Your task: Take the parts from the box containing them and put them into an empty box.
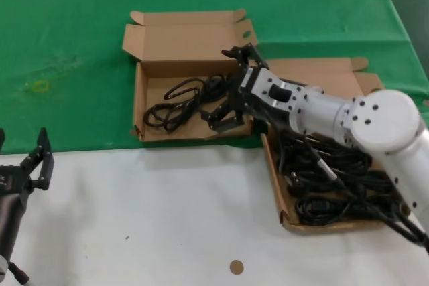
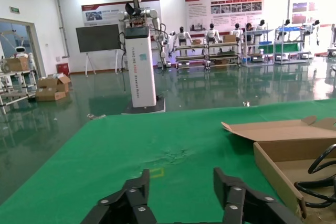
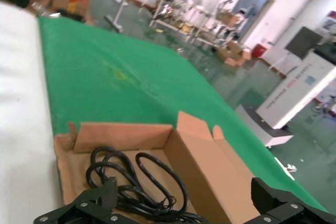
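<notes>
**Right gripper open over the receiving box, one cord delivered**

The right gripper (image 1: 231, 88) reaches leftward from the robot's right side and hangs over the right end of the smaller box (image 1: 140, 102), its fingers spread wide with nothing between them. In the right wrist view the same spread shows: two black fingertips (image 3: 92, 203) stand well apart above the cardboard floor, and a looped power cord (image 3: 142, 182) lies loose beneath them. From the head view that cord (image 1: 177, 102) rests inside the smaller box, coiled toward its middle, with its plug end near the gripper.

The wider box (image 1: 285, 195), to the right and nearer the robot, holds the pile of remaining cords (image 1: 332, 185), partly hidden under the right arm. Both boxes sit with lids folded back, the smaller on the green cloth, the wider straddling the cloth (image 1: 67, 51) and the white table surface (image 1: 167, 219).

The left gripper (image 1: 37, 165) waits at the near left, fingers apart, off to the side of the work.

The step in hand looks like a release, or the moment just after it. The next move likely calls for lifting clear of the box wall, swinging back right over the wider box, and closing on a single cord without dragging tangled neighbours along.
</notes>
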You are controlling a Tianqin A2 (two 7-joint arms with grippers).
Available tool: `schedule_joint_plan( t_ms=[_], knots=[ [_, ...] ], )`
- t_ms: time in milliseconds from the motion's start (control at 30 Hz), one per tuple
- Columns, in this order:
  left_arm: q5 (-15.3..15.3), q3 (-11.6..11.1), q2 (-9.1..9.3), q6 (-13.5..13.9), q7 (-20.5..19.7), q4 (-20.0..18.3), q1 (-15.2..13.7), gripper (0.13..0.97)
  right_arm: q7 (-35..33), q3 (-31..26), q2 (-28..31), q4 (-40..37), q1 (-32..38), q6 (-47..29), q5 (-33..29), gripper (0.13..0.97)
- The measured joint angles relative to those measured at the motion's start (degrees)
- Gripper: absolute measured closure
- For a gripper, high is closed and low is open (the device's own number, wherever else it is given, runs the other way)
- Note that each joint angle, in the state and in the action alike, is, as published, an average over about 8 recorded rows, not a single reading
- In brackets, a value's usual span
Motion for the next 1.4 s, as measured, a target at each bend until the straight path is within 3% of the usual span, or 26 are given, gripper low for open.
schedule_joint_plan(
  t_ms=[133,267,533,833,1133,1400],
  knots=[
    [0.0,0.0,0.0,0.0,0.0,0.0,0.0,0.643,0.4,1.6,0.0,2.2,-3.1,2.2,1.6,0.217],
    [0.0,0.0,0.0,0.0,0.0,0.0,0.0,0.643,0.8,3.1,0.0,4.5,-6.1,4.5,3.3,0.172],
    [0.0,0.0,0.0,0.0,0.0,0.0,0.0,0.418,1.6,6.3,0.1,9.0,-12.3,8.9,6.5,0.144],
    [0.0,0.0,0.0,0.0,0.0,0.0,0.0,0.251,2.5,9.8,0.1,14.0,-19.2,13.9,10.2,0.129],
    [0.0,0.0,0.0,0.0,0.0,0.0,0.0,0.155,3.4,13.3,0.1,19.1,-26.1,18.9,13.9,0.129],
    [0.0,0.0,0.0,0.0,0.0,0.0,0.0,0.143,4.2,16.4,0.2,23.5,-32.2,23.3,17.1,0.129]
  ],
)
